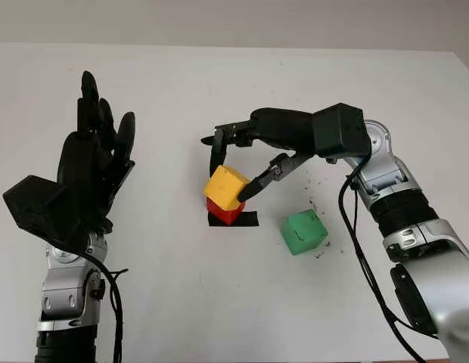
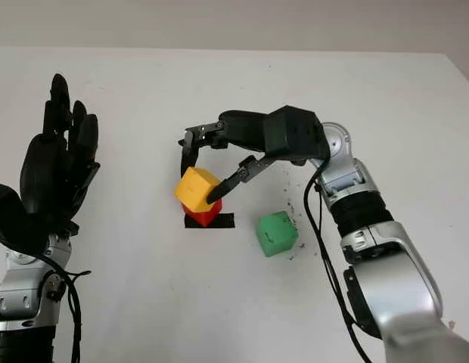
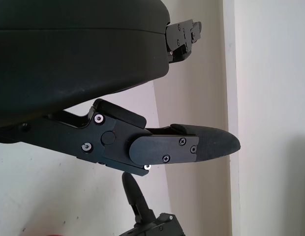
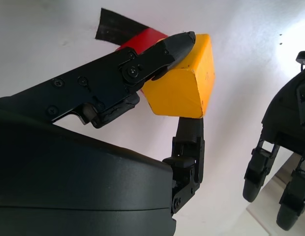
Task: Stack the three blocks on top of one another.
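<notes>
**Yellow on red: seat it before release**

Right hand [image 1: 233,168] at frame centre, fingers closed on yellow block [image 1: 225,187], which sits tilted on red block [image 1: 224,211] over the black tape mark [image 1: 250,219]. Square it flat, then release straight up, I'd say. Green block [image 1: 303,231] lies lower right of the stack, apart. Left hand [image 1: 87,166] open, raised at left.

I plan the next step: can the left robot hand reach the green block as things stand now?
Probably not easily. The left robot hand is raised at the far left, open, and the yellow block on the red block, with the right robot hand around it, stand between it and the green block.
</notes>
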Tool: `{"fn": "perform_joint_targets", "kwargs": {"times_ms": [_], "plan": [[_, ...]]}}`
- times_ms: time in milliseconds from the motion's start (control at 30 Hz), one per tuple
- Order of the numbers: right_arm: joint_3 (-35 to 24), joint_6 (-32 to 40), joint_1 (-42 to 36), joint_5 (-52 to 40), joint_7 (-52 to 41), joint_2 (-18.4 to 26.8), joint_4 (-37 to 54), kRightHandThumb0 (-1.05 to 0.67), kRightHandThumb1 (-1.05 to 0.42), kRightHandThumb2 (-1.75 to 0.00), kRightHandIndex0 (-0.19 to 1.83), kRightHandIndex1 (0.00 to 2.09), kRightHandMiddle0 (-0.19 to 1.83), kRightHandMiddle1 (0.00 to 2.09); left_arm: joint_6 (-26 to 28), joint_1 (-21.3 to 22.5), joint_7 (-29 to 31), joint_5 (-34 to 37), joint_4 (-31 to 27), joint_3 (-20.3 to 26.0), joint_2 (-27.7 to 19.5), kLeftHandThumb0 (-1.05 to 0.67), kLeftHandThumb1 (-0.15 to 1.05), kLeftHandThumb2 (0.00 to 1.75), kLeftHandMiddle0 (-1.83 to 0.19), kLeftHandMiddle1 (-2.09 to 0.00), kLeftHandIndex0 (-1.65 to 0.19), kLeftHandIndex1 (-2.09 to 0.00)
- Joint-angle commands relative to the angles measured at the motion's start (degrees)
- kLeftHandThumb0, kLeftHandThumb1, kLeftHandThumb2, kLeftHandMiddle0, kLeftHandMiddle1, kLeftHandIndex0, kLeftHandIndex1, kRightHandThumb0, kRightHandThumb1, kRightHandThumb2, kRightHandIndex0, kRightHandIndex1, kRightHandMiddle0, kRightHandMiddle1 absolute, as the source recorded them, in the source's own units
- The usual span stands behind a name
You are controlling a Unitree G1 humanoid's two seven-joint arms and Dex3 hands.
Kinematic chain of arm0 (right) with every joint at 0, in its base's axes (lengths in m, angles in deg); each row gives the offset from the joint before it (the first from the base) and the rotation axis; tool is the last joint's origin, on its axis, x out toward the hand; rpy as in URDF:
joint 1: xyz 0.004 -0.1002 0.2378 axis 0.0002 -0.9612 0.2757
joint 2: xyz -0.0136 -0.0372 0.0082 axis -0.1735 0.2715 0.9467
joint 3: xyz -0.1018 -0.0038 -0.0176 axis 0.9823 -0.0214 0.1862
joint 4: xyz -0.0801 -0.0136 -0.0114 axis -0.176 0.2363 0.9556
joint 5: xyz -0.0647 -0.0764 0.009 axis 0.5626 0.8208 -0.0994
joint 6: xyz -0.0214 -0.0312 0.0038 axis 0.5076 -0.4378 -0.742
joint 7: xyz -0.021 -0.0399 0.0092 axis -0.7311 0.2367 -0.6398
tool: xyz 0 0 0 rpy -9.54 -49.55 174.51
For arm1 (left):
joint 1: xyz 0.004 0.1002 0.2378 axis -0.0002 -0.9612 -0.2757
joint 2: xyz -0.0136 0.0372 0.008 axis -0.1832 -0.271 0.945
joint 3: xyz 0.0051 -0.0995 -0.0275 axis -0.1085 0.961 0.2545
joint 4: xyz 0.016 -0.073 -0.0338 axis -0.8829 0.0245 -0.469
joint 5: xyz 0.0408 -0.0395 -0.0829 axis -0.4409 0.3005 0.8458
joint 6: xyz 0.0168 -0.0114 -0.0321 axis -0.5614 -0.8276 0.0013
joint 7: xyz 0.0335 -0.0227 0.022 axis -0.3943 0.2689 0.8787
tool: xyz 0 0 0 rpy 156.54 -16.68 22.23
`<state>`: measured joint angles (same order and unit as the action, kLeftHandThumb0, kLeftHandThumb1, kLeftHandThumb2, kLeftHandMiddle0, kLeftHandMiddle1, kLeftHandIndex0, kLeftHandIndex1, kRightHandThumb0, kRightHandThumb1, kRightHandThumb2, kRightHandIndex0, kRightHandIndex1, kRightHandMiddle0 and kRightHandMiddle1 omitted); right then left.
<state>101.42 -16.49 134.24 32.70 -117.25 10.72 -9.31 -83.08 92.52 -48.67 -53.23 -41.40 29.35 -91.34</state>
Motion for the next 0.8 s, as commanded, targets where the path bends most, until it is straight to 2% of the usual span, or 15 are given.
{"fn": "perform_joint_targets", "kwargs": {"times_ms": [0,133,767], "plan": [[0.7,-1.6,-0.8,1.3,0.7,0.6,-0.5,-0.45,-0.96,-0.06,0.19,0.03,0.37,1.53,0.2,0.3,0.2,-0.3,-0.6,-0.3,-0.5,-0.7,1.05,0.44,0.19,0.0,0.19,0.0],[0.5,-2.7,-0.8,2.3,2.2,0.9,-0.3,-0.41,-0.96,-0.06,0.19,0.03,0.33,1.54,0.4,0.3,0.1,-0.5,-0.6,-0.2,-0.5,-0.68,1.05,0.45,0.19,-0.01,0.19,0.0],[1.5,-10.2,-0.3,8.3,10.5,2.0,-1.0,-0.42,-0.98,-0.05,0.19,0.05,0.32,1.47,0.7,-0.2,0.0,-0.5,-1.0,-0.1,-0.3,-0.68,1.05,0.45,0.19,-0.02,0.19,0.0]]}}
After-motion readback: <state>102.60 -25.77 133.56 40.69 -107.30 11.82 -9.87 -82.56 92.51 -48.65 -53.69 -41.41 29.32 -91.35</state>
